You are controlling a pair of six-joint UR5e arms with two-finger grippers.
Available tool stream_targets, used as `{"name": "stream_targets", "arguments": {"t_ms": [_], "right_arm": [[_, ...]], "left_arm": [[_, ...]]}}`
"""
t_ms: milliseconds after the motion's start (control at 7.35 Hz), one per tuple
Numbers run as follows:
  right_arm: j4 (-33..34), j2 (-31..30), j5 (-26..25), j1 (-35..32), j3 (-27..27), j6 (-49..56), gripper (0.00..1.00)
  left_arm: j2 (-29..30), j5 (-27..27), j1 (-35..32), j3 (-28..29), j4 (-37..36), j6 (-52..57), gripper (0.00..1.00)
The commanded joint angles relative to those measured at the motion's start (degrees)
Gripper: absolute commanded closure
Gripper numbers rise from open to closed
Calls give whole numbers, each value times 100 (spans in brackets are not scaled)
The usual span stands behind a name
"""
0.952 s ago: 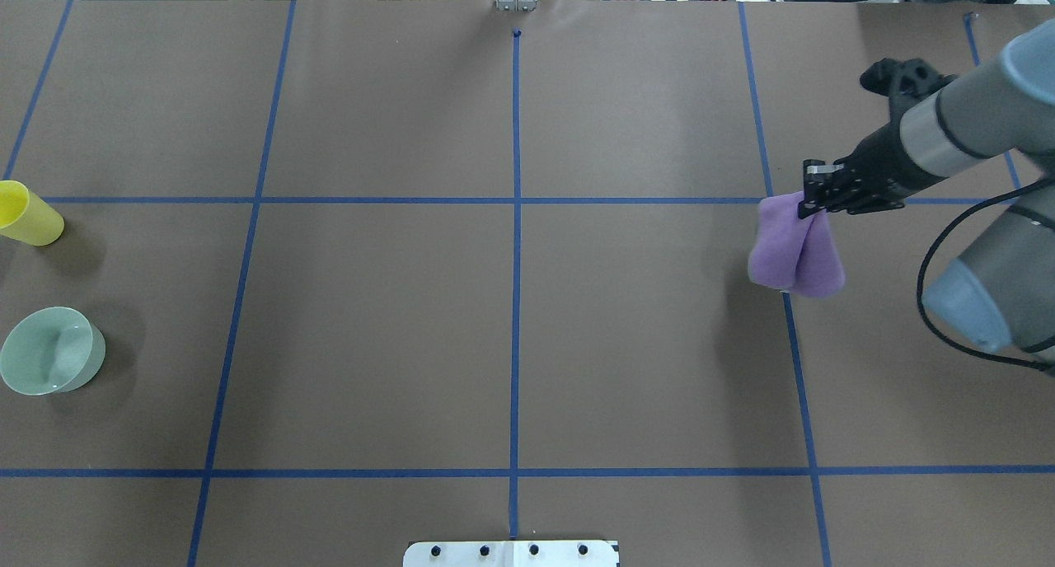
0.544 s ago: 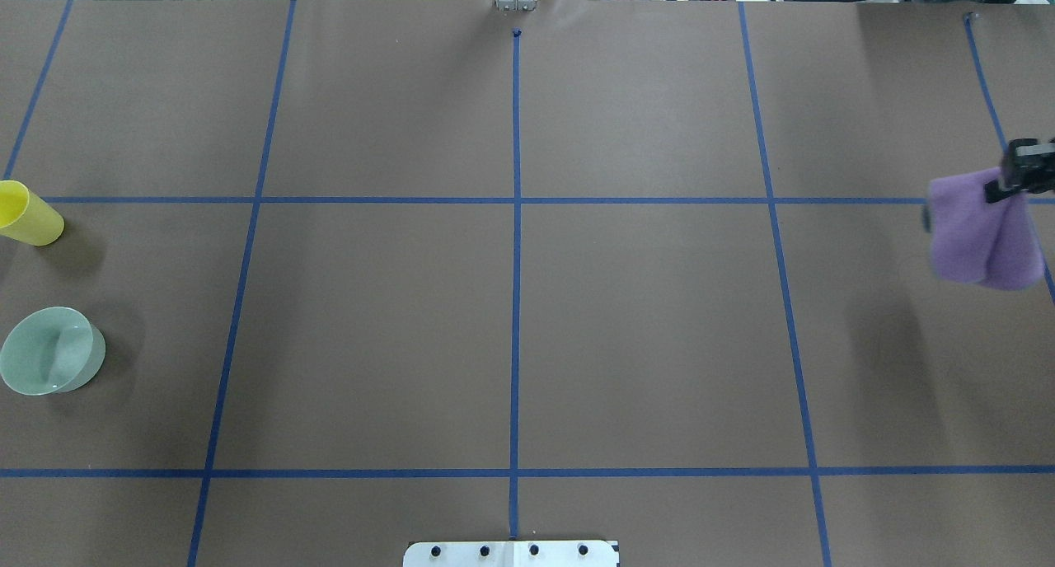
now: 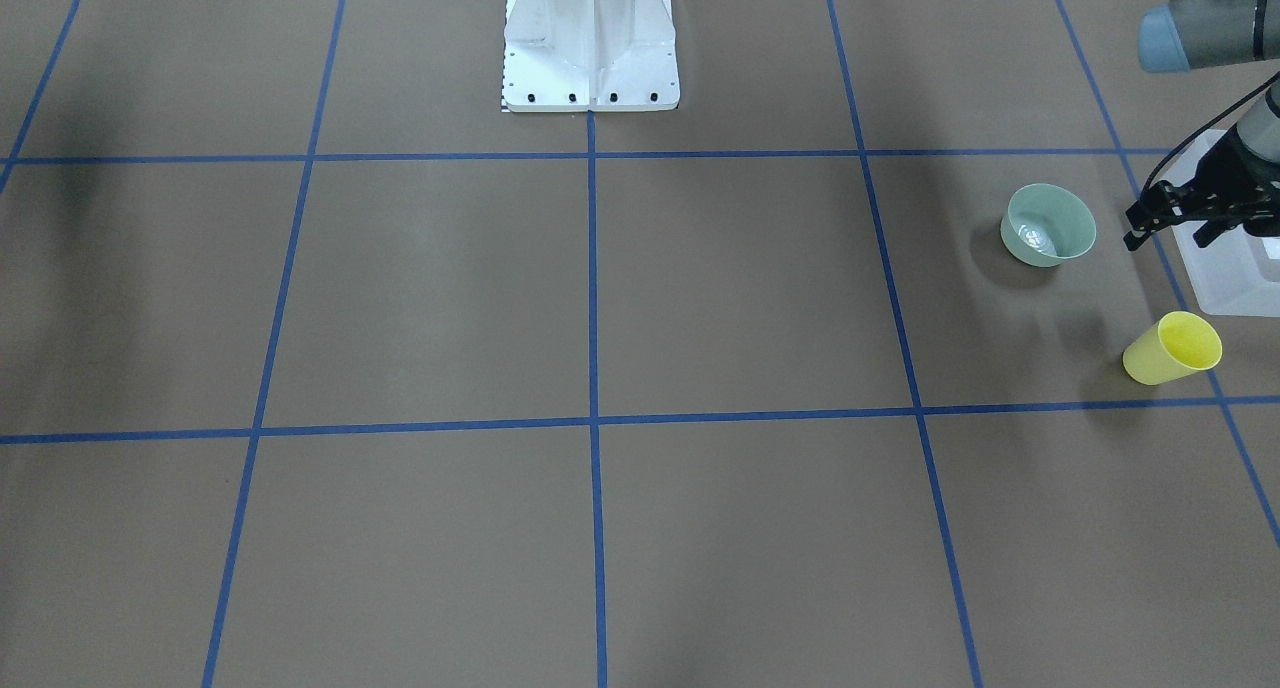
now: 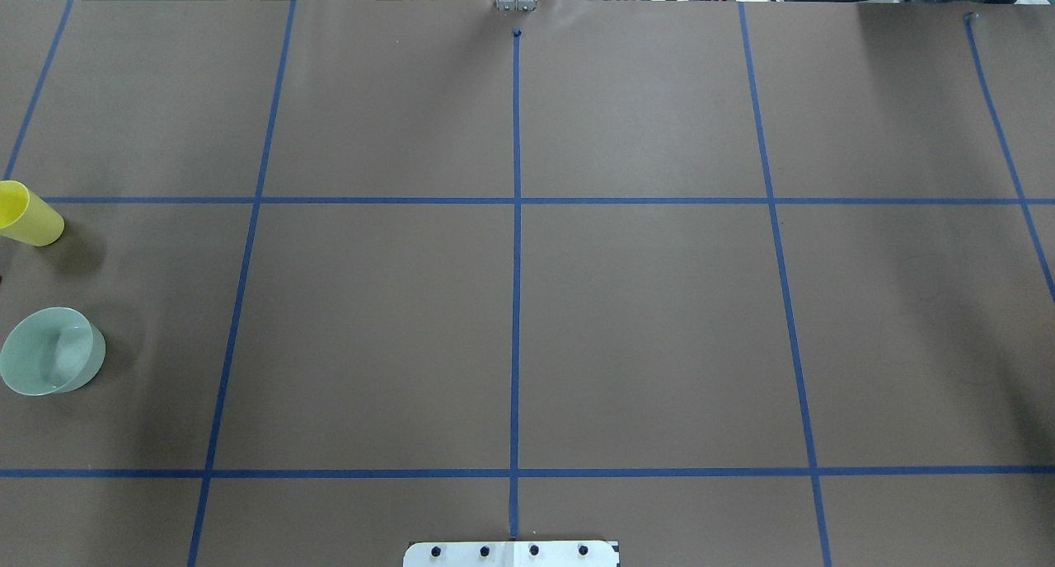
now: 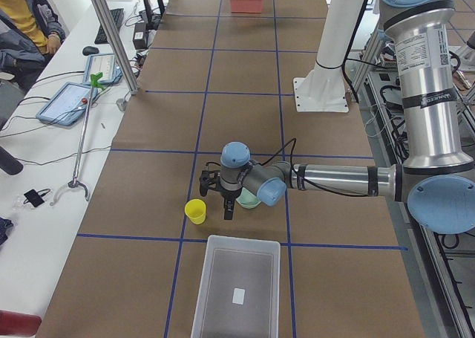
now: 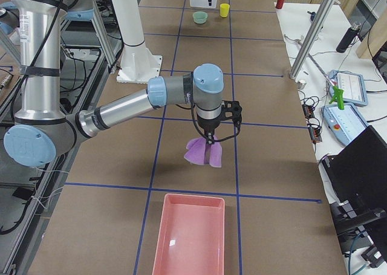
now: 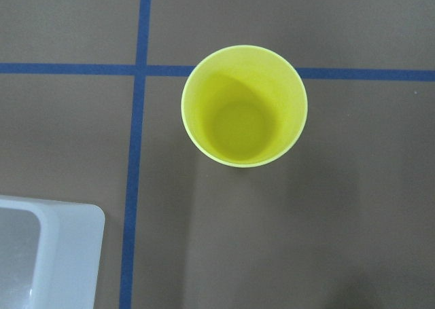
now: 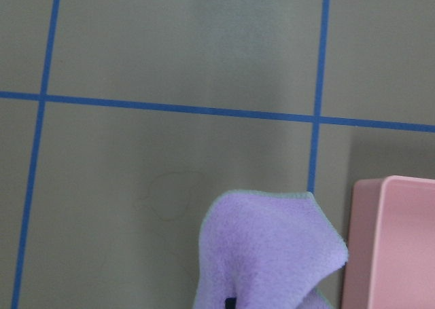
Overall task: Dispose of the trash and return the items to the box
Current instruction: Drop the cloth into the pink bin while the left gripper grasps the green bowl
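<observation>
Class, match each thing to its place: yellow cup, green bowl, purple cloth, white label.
Things: 1 yellow cup; 2 green bowl; 3 purple cloth; 4 white label.
Places: A inside the translucent box; B hanging in the air near the pink bin; C upright beside the box's corner; D on the table, nearer the robot's base than the cup.
Pairs: 1-C; 2-D; 3-B; 4-A.

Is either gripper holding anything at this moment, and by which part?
The purple cloth hangs from the right gripper, caught by its bunched top edge. The left gripper is open and holds nothing.
</observation>
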State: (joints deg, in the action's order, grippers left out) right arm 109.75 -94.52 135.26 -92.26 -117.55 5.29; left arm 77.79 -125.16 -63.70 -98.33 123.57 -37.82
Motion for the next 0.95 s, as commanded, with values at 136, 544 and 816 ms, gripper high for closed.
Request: {"name": "stream_targets", "arguments": {"t_ms": [136, 544, 816], "right_arm": [[266, 57, -44, -318, 110, 588, 100], [266, 39, -148, -563, 154, 692, 100], [275, -4, -228, -949, 267, 1051, 100]], "left_arm": [[-62, 26, 700, 51, 176, -59, 8], [-114, 88, 1071, 130, 167, -15, 45], [-141, 79, 1062, 139, 167, 29, 100]]}}
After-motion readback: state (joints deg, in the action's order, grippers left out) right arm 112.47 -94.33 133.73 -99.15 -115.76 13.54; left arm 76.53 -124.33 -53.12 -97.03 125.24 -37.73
